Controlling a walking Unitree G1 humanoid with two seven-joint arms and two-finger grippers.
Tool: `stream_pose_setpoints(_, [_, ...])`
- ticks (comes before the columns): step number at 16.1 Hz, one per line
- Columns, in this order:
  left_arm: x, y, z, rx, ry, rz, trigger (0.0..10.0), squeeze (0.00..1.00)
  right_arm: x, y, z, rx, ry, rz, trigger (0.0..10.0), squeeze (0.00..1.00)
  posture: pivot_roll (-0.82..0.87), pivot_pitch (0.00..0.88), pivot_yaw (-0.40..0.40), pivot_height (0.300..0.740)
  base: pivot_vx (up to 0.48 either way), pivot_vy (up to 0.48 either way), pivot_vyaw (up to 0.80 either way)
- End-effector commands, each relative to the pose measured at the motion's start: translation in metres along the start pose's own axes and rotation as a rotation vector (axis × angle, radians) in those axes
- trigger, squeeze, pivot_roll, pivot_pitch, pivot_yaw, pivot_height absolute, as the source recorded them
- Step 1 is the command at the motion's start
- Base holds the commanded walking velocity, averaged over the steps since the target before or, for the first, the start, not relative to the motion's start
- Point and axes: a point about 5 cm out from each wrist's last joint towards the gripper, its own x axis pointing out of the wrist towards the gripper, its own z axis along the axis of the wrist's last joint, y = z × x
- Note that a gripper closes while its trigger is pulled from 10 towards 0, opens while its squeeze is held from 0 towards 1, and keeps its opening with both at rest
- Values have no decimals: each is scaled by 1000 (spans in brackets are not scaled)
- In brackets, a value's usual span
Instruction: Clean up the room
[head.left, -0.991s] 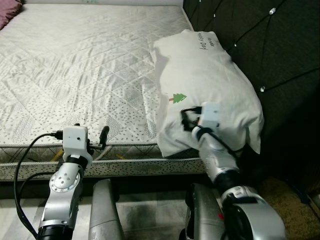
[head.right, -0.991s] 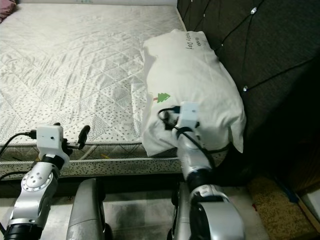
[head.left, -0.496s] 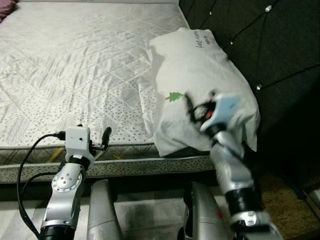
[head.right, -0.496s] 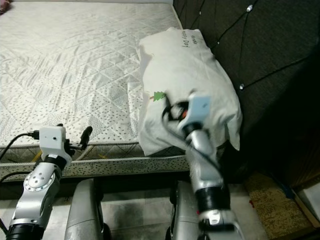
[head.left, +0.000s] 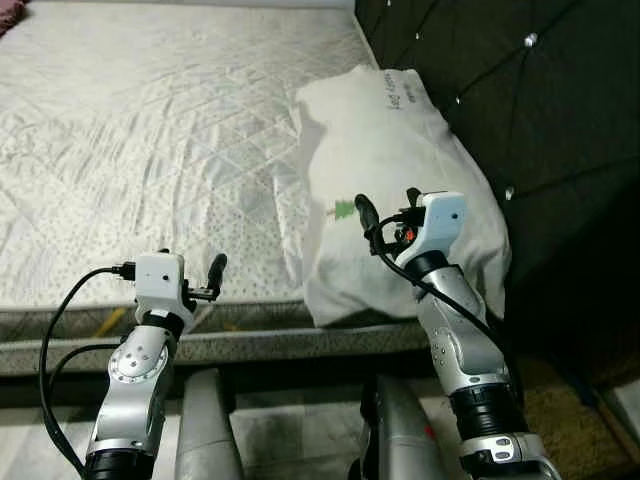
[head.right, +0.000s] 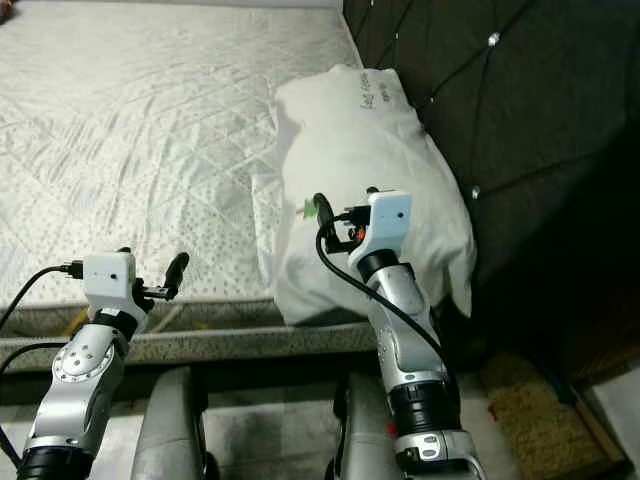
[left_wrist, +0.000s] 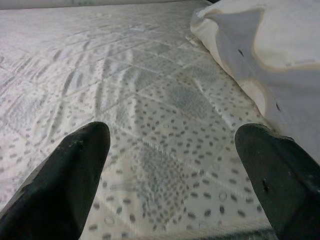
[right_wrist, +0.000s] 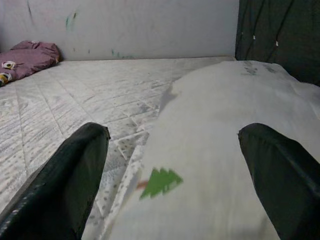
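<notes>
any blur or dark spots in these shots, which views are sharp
Eye views: slightly blurred, evenly lit on the mattress, but the tufted headboard is nearly black. Left wrist view: mattress crisp, black fingertips soft at close range. Right wrist view: pillow and its green tree print slightly soft.

Through the left wrist camera you are looking along the left gripper (left_wrist: 172, 185), whose two black fingers (left_wrist: 65, 180) stand wide apart with nothing between them, low over the mattress (left_wrist: 130, 90). Your mattress is a pale quilted one, stitched in diamonds and sprinkled with small dark specks, and it runs away from the fingertips to its far edge. The white pillow (left_wrist: 270, 60) lies on the mattress off toward one far corner, its hem resting on the quilting, and it comes close beside one of your fingers, though you cannot tell whether they touch.
</notes>
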Motion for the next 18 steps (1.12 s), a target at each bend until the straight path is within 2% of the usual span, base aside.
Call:
stream_pose_setpoints(1, [2,-2,0,1,-2,-3,10000,0,2,1,6,5,-15,12,10000,0,22,51,-77,644,0,0,0])
stream_pose_setpoints(9, [6,-2,2,4,-9,-5,10000,0,4,-1,8,-8,-15,-5,10000,0,24,46,-78,740,0,0,0])
stream_pose_setpoints(13, [6,-3,1,2,-7,-4,10000,0,4,-6,7,-49,-13,-53,10000,0,22,55,-74,740,0,0,0])
stream_pose_setpoints(16, [7,-3,2,0,-9,-1,10000,0,0,-15,4,-44,-1,-106,10000,0,17,49,-65,740,0,0,0])
stream_pose_setpoints(18, [6,-5,2,3,-8,-10,10000,0,-5,-25,-4,-61,47,-173,10000,0,17,49,-65,740,0,0,0])
